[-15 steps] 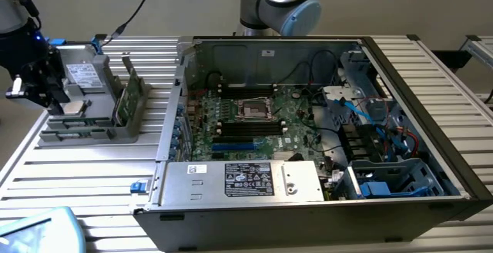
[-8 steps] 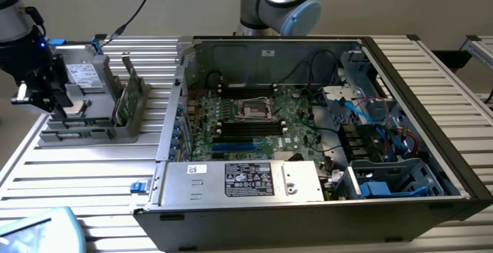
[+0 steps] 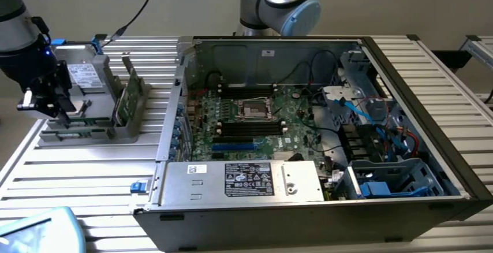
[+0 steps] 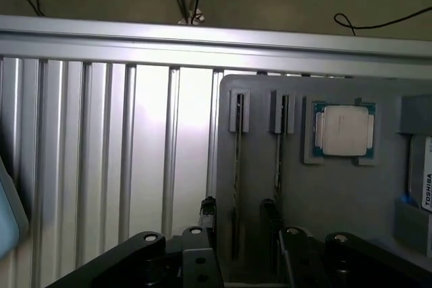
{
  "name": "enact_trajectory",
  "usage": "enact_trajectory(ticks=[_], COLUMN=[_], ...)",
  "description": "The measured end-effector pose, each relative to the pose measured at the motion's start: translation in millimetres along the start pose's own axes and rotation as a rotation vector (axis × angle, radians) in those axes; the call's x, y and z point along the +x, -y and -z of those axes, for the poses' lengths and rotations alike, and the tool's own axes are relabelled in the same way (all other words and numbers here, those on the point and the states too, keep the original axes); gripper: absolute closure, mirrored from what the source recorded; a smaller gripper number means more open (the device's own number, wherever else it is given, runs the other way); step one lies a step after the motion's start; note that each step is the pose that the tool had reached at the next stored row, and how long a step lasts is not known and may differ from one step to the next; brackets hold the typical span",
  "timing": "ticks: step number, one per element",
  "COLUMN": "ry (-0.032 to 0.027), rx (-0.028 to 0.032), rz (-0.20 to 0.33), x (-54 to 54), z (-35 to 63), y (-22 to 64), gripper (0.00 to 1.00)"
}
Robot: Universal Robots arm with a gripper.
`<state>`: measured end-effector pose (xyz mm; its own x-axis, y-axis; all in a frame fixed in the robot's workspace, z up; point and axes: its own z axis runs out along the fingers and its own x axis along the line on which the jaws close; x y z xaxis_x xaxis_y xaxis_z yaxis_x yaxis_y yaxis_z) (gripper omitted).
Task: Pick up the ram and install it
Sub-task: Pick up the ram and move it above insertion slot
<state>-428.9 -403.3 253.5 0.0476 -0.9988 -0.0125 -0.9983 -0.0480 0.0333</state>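
Grey tray holds two ram sticks, one processor; released tool straddles one.

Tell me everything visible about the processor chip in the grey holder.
The processor chip is square: a dull silver metal lid with a thin green board edge showing around it. It lies flat, lid up, seated in a raised surround of the grey holder, beside two slotted posts. Nothing rests on it.

A silver ribbed metal table spans the foreground. Behind the table stands a plain beige wall. Soft light glints off the table's slats.
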Motion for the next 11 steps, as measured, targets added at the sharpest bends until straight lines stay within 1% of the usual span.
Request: enact_trajectory(ticks=[11], ry=[0.0000], rx=[0.0001], rz=[0.000], x=[-0.3], z=[-19.9], y=[1.4], gripper=[0.60])
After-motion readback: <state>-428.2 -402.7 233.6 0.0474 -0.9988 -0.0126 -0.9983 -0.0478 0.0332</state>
